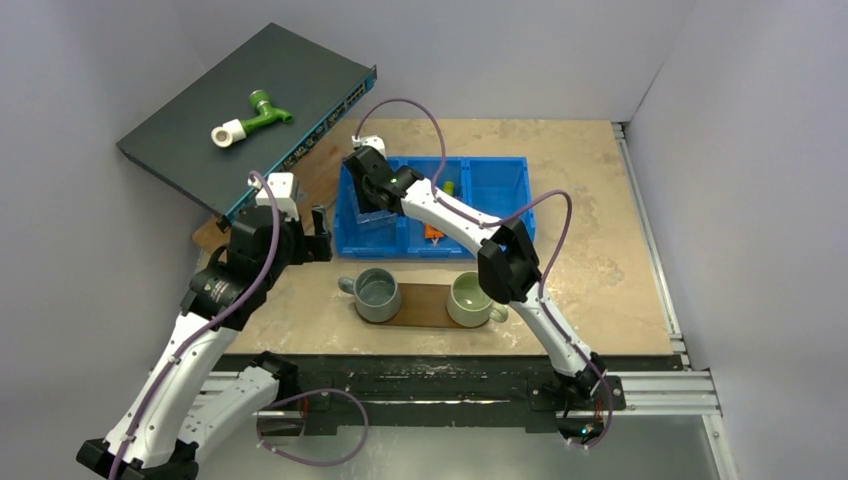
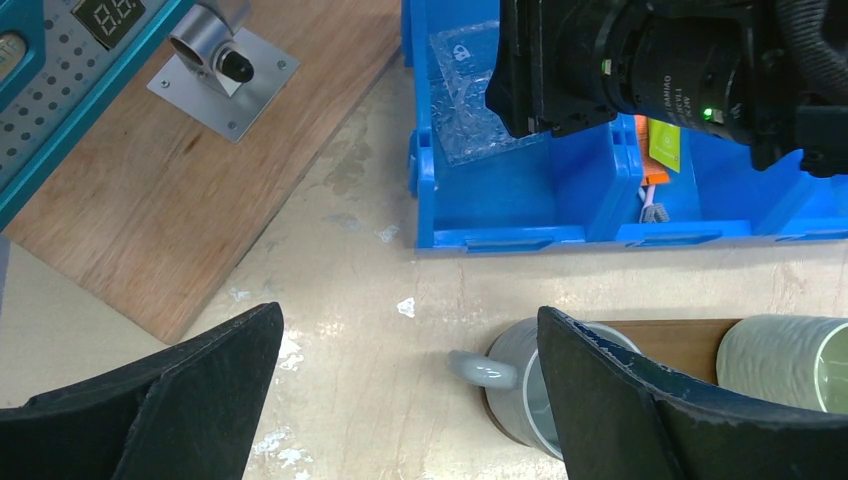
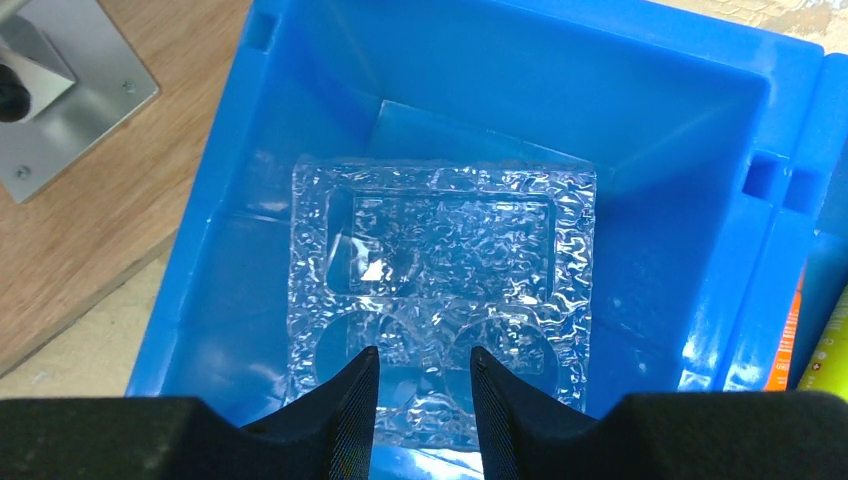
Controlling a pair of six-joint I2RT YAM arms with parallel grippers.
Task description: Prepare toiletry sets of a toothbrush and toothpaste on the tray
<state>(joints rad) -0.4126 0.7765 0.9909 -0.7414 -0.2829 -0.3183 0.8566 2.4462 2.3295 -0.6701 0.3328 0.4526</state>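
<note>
Lime-green tube (image 3: 835,345) and orange tube (image 3: 793,335): probably light, soft and slick, best pinched across the flat body. Seen only as bright slivers in the blue bin (image 3: 700,60) compartment just right of the right gripper (image 3: 424,395). Half-closed there over a crinkly clear blister (image 3: 440,270), holding or not impossible to tell; left gripper (image 2: 410,400) spread wide, empty.

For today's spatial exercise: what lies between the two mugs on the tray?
Nothing; the tray is bare between the grey mug and green mug, per the top view.
</note>
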